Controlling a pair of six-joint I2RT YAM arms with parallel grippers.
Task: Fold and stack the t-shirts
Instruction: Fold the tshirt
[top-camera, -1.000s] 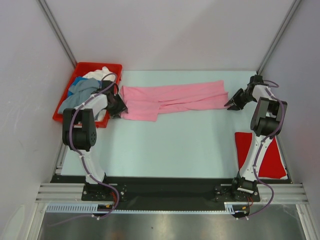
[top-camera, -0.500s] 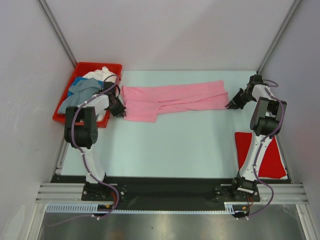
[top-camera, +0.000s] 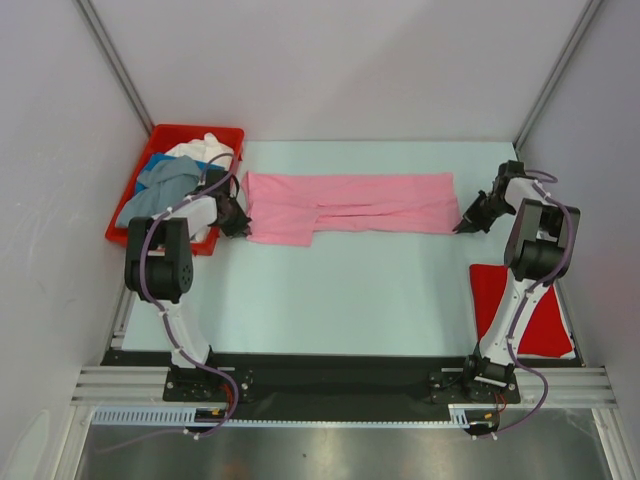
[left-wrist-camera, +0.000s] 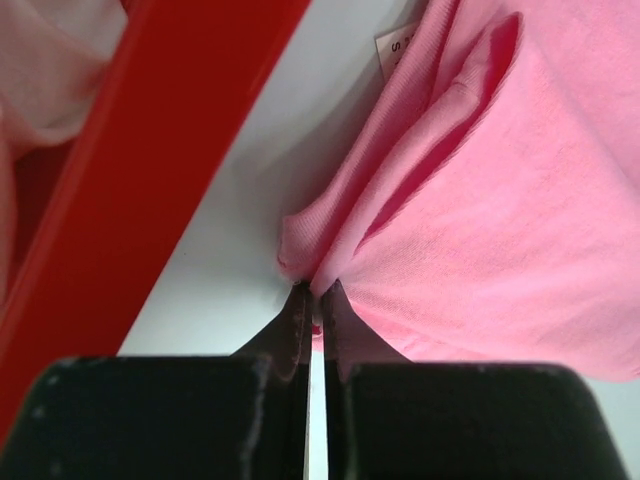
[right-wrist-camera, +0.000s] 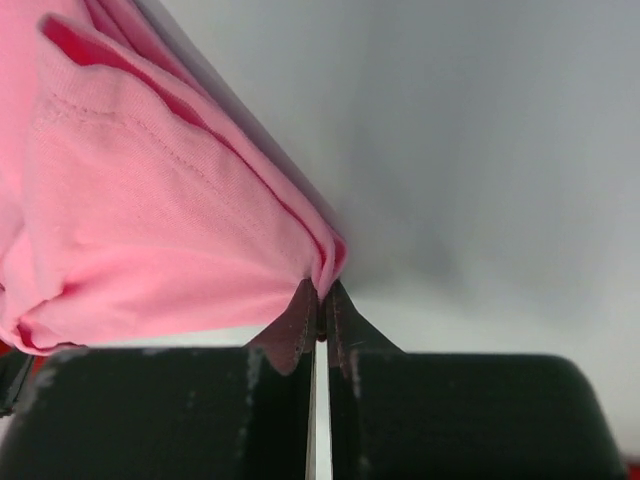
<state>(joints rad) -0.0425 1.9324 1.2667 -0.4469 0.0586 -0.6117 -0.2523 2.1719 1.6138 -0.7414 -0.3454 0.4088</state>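
Across the upper middle of the overhead view, the light pink t-shirt (top-camera: 345, 200) is laid out as a long horizontal band on the table (top-camera: 340, 290). At the band's lower left corner the left gripper (top-camera: 240, 222) is seen, just beside the red bin (top-camera: 197, 128). Its fingers are pressed together on a pinched fold of the pink cloth, as is shown in the left wrist view. At the band's lower right corner the right gripper (top-camera: 463, 226) is seen, clamped likewise on the hem, with the cloth spreading away to the left of its tips. A grey-blue t-shirt (top-camera: 160, 185) and a white t-shirt (top-camera: 200, 148) are heaped in the bin. A red t-shirt (top-camera: 550, 320) lies folded at the lower right, well apart from both grippers.
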